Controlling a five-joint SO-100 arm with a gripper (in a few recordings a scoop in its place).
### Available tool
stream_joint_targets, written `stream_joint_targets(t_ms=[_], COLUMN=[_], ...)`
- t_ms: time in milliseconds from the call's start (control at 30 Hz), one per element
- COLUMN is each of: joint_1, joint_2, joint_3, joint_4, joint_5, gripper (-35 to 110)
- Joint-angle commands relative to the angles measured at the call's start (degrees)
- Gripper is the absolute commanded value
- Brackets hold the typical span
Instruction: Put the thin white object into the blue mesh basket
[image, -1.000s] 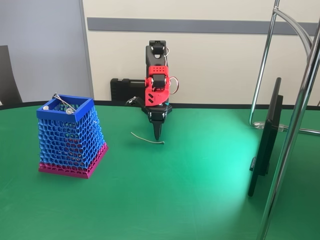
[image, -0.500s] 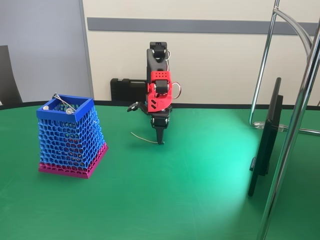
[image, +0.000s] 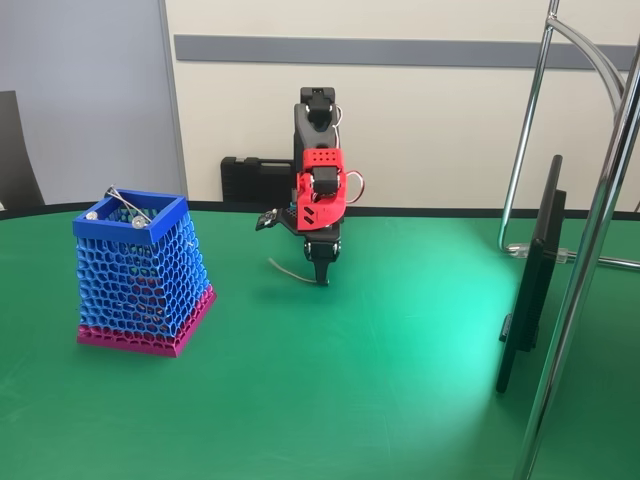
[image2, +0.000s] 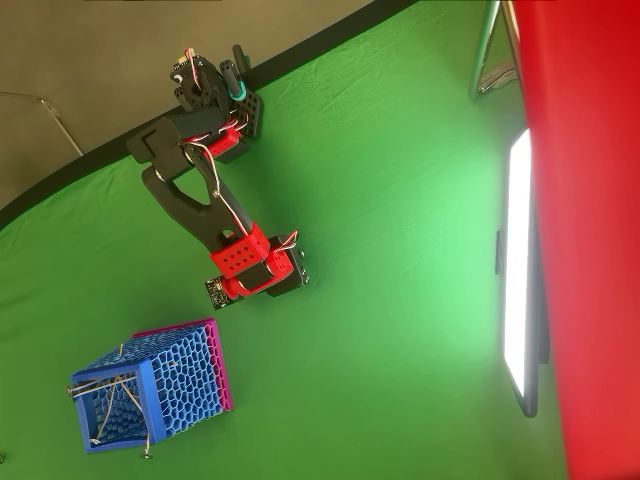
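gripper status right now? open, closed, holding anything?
Gripper: closed on one end of the thin white cord, low over the green table.

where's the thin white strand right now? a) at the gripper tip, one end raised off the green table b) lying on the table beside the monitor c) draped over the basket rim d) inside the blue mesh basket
a: in the fixed view the thin white strand runs left from the gripper, clear of the blue mesh basket, and appears lifted off the green table.
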Motion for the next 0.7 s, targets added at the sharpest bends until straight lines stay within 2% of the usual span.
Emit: stream_joint_targets(t_ms=[0,300,500,667], joint_1=[0.1,1.5,4.9,8.0], joint_2=[0.3,8.8,16.4,20.7], joint_3=[-1.7,-3.9,-12.7,-23.3], joint_4=[0.5,1.8,4.2,2.4], joint_5=[-0.5,-3.6,-7.3,-10.8], gripper=[2,1,1,1])
